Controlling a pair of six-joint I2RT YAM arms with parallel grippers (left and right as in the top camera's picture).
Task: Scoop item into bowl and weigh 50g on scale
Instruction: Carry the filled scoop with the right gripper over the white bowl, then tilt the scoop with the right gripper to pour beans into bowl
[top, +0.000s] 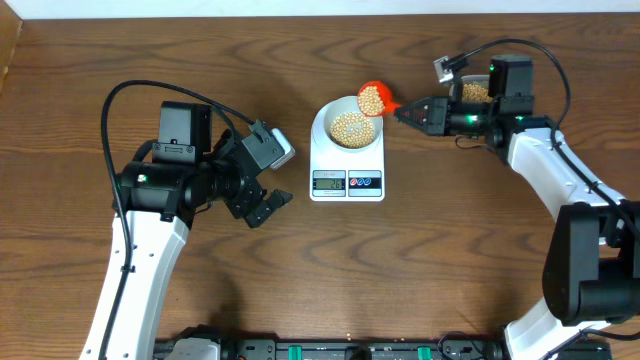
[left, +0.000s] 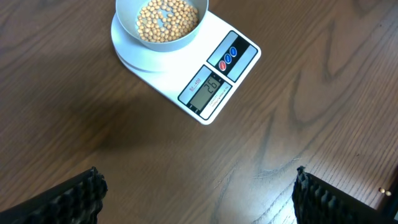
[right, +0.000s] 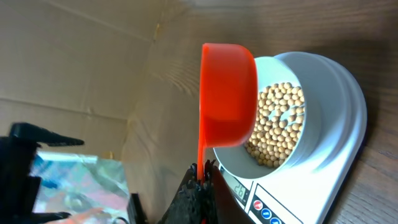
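Of our two grippers, the right gripper (right: 202, 183) is pinched tight on the thin handle of the one orange-red scoop (right: 227, 93). Its cup (loaded with beans (top: 371, 98) in the overhead view) hangs at the rim of the single pale bowl (left: 127, 25), while the left gripper (left: 196, 186) hovers with fingers spread wide above the wooden table (left: 93, 124), holding nothing. We count one white scale (left: 149, 67) under the bowl, with one grey display (left: 207, 90) and three round buttons (left: 225, 61), one red and two blue; the beans are small, round, tan-yellow and too many to count, covering the bowl's bottom.
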